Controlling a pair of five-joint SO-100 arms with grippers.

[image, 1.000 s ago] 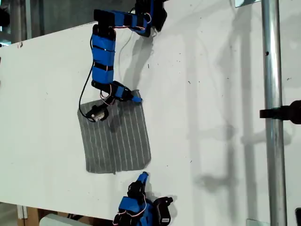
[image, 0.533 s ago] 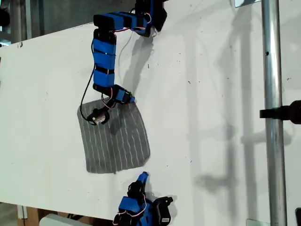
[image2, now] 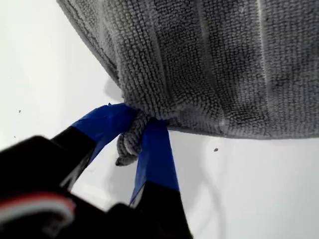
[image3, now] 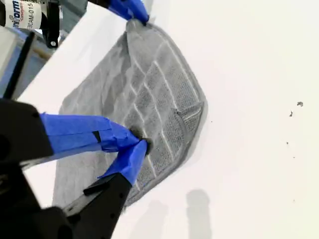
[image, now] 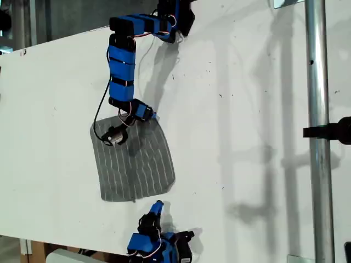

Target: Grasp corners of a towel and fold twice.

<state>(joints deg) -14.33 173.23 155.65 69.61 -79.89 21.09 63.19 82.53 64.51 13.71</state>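
My first pincer [image2: 142,134] pinches a towel [image: 134,164] corner [image2: 130,142] (bunched between its jaws); my second pincer [image3: 135,142], tips together, hovers above the towel's near edge, gripping nothing, on the white surface [image: 247,109].

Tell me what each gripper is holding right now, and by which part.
My first gripper pinches a corner of the towel. My second gripper is shut on nothing, above the towel.
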